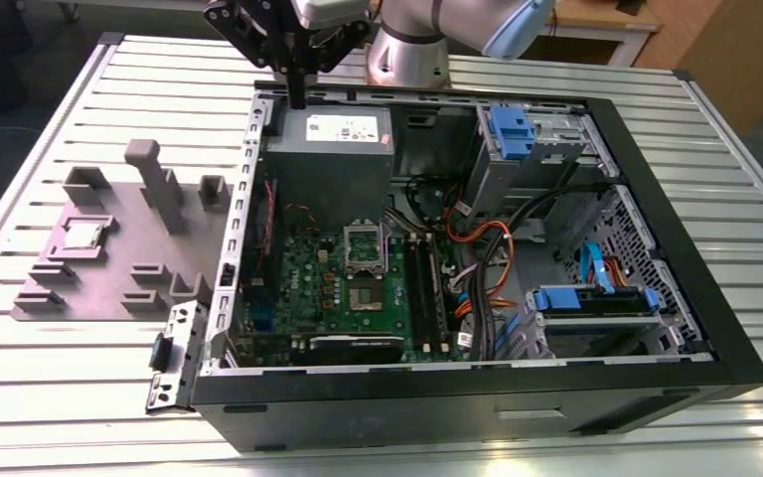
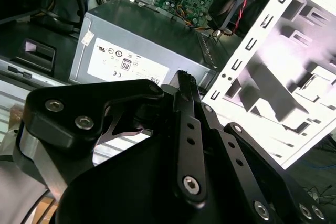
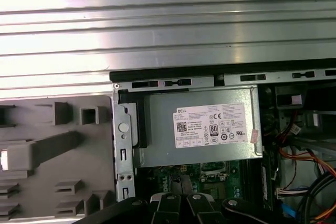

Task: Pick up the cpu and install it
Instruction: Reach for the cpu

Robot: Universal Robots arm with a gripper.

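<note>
Alignment, we judge, keeps the cpu (image 1: 83, 235) nested in its gray holder (image 1: 116, 273) (beside the case (image 1: 488, 417)); our tool (image 1: 298, 96), narrow and empty, hovers over the case's rim.

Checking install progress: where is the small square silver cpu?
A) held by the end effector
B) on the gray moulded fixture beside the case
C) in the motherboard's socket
B: the small square silver cpu lies on the gray moulded fixture, outside the black computer case.
</note>
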